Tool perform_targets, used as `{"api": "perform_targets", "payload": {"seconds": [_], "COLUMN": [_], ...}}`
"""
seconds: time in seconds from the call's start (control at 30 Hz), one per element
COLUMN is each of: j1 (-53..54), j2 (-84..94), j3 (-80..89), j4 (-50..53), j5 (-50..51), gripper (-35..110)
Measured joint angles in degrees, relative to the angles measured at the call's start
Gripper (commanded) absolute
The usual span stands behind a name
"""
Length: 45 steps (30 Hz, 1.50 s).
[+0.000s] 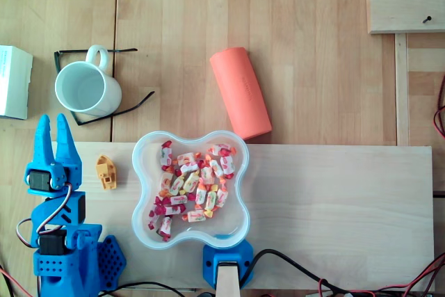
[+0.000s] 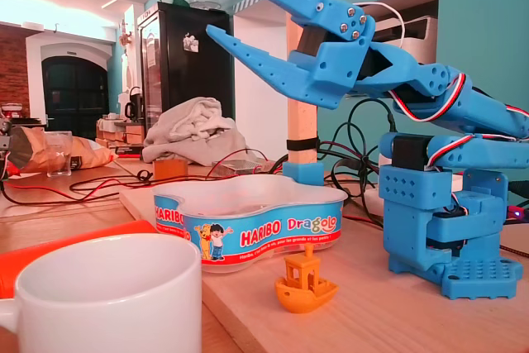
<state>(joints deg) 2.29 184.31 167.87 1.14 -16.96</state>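
Gripper: my blue gripper (image 1: 52,122) (image 2: 216,2) hangs in the air left of the tub (image 1: 141,196) (image 2: 248,233) in the overhead view, jaws partly open, nothing between them.
Boat: a small orange toy boat (image 1: 106,172) (image 2: 305,280) with a cabin and a stubby funnel. It sits upright on the board (image 1: 334,199), near the tub's left side and clear of it, between the tub and my arm.
Tub: a lobed, clear-walled tub with a printed Haribo band, holding wrapped candies (image 1: 191,182) in red, white and orange.
Mug: white and empty (image 1: 87,88) (image 2: 107,295), up and left of the tub, off the board.
Roll: a salmon roll (image 1: 240,92) lies on its side just above the tub's upper right lobe.
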Motion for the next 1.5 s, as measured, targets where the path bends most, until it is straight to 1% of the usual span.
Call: {"api": "perform_targets", "payload": {"seconds": [0.1,0.17,0.27,1.13,1.5], "j1": [-1.2,-1.4,-1.5,-1.8,-1.8], "j2": [2.9,2.8,2.9,3.0,3.0], "j3": [2.2,8.3,9.1,8.8,-0.1], "j4": [-0.2,0.1,-0.3,-0.4,0.4], "j5": [0.1,0.0,-0.6,-0.3,-0.3], "gripper": [18,18,18,18,18]}}
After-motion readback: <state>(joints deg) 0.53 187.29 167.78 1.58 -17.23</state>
